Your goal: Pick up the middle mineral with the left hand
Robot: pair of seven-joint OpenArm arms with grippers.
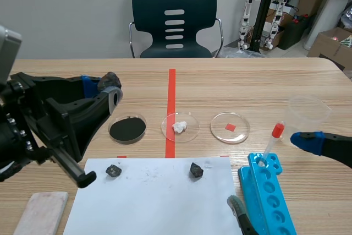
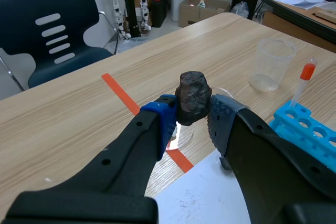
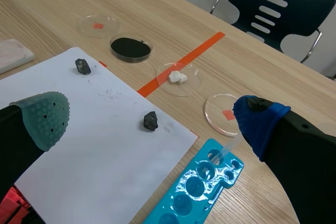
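Nearest you, a white paper sheet point(image 1: 159, 205) lies on the wooden table point(image 1: 275, 81). A pale pink block point(image 1: 39, 212) sits beside it on your left arm's side. On the other side is a blue tube rack point(image 1: 269, 196) holding one red-capped tube point(image 1: 273, 141). Two small dark stones rest on the sheet, one point(image 1: 113, 170) near its far left corner, the other point(image 1: 196, 170) right of the tape line.

Beyond the sheet are four shallow dishes in a row: one black-filled point(image 1: 127, 129), one with white lumps point(image 1: 180, 127), two with a red chip point(image 1: 230, 127) each. A clear cup point(image 1: 308, 113) stands farther right. Past the table are a dark chair point(image 1: 174, 20) and cardboard boxes point(image 1: 330, 42).

The block and the rack are cut off at the near edge, and you cannot tell what the black fill is.

Your left gripper point(image 2: 191, 113) hangs above the table, clamped on the middle mineral point(image 2: 193, 97), a dark lumpy rock pinched between the pads and standing proud of them. Your right gripper point(image 3: 149, 109) is spread wide, holding nothing.
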